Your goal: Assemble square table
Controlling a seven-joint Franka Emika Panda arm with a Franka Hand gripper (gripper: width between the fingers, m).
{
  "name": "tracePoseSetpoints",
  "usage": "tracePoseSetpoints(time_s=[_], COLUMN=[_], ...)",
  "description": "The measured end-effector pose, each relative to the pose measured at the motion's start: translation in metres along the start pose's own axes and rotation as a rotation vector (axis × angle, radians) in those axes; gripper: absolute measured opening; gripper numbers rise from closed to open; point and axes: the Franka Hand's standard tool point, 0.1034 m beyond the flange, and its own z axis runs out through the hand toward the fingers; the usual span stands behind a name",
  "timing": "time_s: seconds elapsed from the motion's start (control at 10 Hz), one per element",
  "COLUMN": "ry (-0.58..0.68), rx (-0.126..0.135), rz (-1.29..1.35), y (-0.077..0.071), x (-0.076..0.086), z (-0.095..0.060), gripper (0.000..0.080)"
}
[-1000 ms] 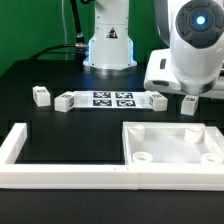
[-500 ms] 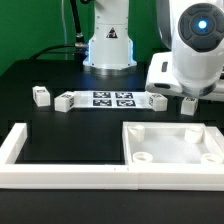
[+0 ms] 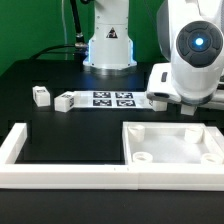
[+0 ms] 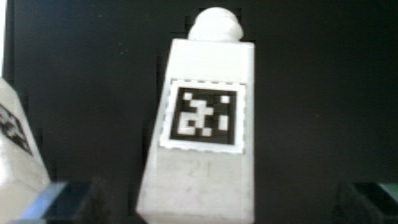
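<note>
The square table top point(image 3: 170, 146) lies rim-up at the exterior view's right front, with round sockets in its corners. Just behind it lies one white leg block point(image 4: 208, 110), which fills the wrist view with its tag facing up. My gripper point(image 3: 190, 102) is down over this block. In the wrist view the gripper point(image 4: 222, 203) is open, with a dark finger point(image 4: 71, 201) on each side and a gap between each finger and the block. Other leg blocks point(image 3: 40, 95) point(image 3: 65, 101) lie at the exterior view's left.
The marker board point(image 3: 112, 98) lies at mid table with another leg block point(image 3: 155, 100) at its right end. A long white bar frame point(image 3: 60, 178) runs along the front and up the left side. The arm's base point(image 3: 108, 45) stands at the back.
The arm has come down over the right-hand leg block. The jaws stay wide and no part has moved.
</note>
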Motion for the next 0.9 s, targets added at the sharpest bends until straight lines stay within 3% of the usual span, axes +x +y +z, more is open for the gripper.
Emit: tracePoseSetpoints(time_s=[0.2,0.3,0.4,0.9], ry=[0.000,0.000,0.000,0.000], rx=[0.000,0.000,0.000,0.000], rz=[0.000,0.000,0.000,0.000], y=[0.0000,0.0000,0.0001,0.0001], x=[0.0000,-0.0001,0.0000,-0.0001], z=[0.0001,0.0000,0.0001,0.0001], gripper=[0.0392,0.0392,0.0285,0.0285])
